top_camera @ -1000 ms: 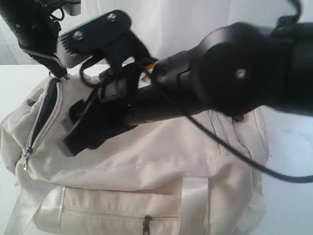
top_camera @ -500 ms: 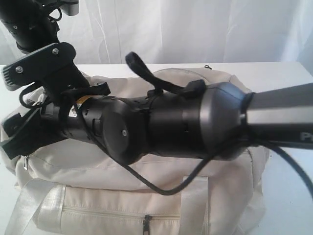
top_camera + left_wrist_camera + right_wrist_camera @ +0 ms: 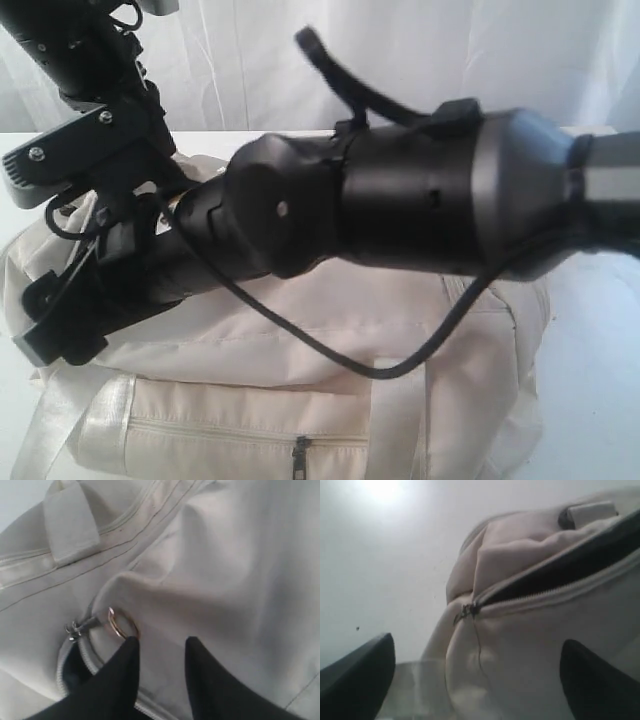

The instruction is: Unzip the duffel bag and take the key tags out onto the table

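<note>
Right wrist view shows the bag's (image 3: 520,645) zip slit (image 3: 580,560) running crosswise just ahead of our right gripper (image 3: 477,640), wide open and empty. Our left gripper (image 3: 162,641), part open, holds nothing; we see no key tags, likely inside.

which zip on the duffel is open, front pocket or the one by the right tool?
The zip facing the right tool: a dark gap shows behind its pull. The front pocket zip lies shut.
</note>
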`<state>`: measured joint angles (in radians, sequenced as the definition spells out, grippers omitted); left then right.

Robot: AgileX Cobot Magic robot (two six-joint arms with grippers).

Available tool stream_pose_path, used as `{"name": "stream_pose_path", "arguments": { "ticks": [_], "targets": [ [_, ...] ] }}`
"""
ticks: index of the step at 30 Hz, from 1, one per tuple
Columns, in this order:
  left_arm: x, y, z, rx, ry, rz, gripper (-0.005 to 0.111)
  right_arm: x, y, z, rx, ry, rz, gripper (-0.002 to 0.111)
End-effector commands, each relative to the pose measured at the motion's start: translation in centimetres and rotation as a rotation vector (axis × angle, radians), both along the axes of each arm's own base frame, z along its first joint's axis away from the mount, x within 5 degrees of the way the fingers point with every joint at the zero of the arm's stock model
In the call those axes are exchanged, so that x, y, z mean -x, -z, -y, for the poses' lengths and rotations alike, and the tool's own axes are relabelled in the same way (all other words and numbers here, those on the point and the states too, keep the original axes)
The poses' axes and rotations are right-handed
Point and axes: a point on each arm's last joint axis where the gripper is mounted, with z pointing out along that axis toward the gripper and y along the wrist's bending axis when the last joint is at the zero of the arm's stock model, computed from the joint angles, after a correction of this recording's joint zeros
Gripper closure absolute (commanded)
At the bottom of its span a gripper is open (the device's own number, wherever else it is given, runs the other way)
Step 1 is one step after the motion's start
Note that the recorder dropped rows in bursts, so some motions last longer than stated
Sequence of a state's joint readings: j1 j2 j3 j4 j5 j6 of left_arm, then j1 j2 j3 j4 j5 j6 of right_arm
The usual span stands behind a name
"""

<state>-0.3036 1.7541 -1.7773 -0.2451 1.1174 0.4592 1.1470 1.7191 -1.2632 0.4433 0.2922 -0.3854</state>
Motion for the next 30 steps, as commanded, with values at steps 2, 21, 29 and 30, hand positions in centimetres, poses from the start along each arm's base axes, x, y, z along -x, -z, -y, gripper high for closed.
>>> {"name": "stream_pose_path", "arguments": {
  "ticks": [2,21,29,30],
  "targets": [
    [1.0,-0.4,0.1,0.027,0.033,-0.055,0.051,-0.5,-2.3,3.0,0.085,-0.028,-0.044,0.026],
    [5.4,-0.1,-3.5,-0.159,-0.153,-0.061,0.054,-8.2,-7.2,9.7,0.070,0.289,0.157,0.036],
    [6.2,2.6,-5.6,0.006,-0.287,-0.055,0.039,-12.4,-9.1,9.2,0.223,0.236,0.117,0.042],
    [6.3,2.8,-5.5,0.030,-0.287,-0.057,0.038,-12.9,-9.2,8.6,0.260,0.191,0.111,0.042]
  ]
}}
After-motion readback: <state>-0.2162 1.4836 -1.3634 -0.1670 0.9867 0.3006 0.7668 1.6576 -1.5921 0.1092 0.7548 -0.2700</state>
